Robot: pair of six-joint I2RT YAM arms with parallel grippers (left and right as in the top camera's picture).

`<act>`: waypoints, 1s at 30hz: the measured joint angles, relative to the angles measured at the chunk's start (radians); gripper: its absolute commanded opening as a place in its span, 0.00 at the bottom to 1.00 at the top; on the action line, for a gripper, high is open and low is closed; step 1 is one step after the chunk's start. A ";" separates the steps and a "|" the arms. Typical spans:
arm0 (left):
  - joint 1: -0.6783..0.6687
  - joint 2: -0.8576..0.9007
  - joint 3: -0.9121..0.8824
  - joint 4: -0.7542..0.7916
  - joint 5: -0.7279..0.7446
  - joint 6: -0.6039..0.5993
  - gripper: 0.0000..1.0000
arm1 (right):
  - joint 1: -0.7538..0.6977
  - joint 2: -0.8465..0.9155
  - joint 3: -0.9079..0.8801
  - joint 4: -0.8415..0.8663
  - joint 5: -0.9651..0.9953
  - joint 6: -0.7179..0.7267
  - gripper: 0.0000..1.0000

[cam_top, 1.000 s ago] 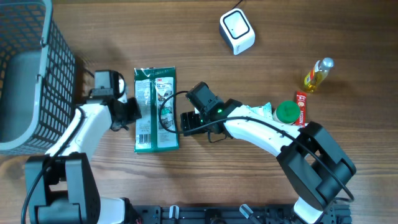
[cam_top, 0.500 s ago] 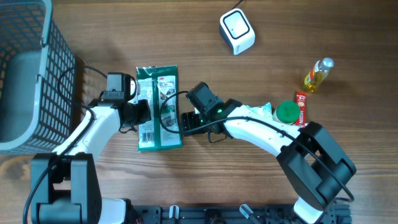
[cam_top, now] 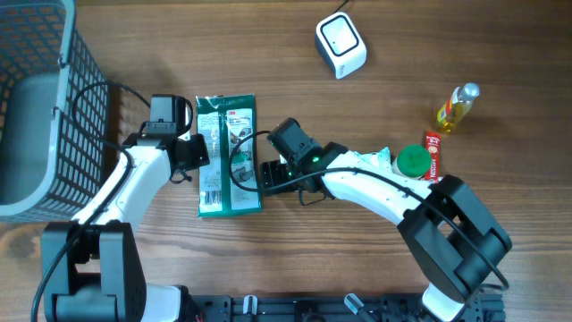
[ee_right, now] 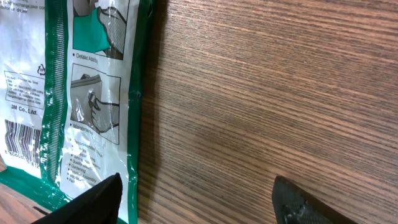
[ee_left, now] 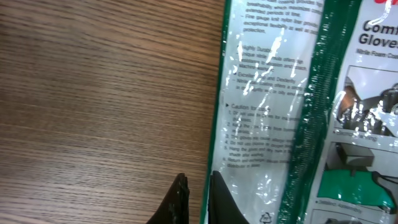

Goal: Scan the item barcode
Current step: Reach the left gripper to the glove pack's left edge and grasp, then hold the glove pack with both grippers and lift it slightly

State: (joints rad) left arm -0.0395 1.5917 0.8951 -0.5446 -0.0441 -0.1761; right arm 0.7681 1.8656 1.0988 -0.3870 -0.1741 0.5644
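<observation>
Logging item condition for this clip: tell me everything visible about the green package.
The green package is a flat, glossy plastic pouch with printed text, glove pictures and an upward-facing barcode near one end. It lies flat on the wooden table. The shut left end effector sits at one long edge; the open right end effector is by the other.

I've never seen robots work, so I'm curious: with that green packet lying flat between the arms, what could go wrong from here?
The left pincer is shut right at the green packet's thin edge; the glossy film might slip away. The right pincer stands open at the other edge, steadying nothing. The barcode lies far from the white scanner, and a floppy packet may bend when carried.
</observation>
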 measured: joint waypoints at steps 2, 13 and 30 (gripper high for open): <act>0.000 0.006 0.000 0.003 -0.011 0.000 0.04 | 0.000 0.000 0.000 0.000 0.000 0.000 0.77; -0.007 0.133 0.014 0.006 0.012 0.000 0.04 | 0.000 0.000 0.000 0.003 0.000 0.005 0.72; -0.150 0.135 0.019 -0.011 0.016 0.000 0.08 | -0.066 0.040 0.000 0.023 -0.200 0.064 0.62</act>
State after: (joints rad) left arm -0.1894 1.7264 0.9146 -0.5552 -0.0280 -0.1761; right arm 0.7021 1.9060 1.0985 -0.3645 -0.3737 0.6281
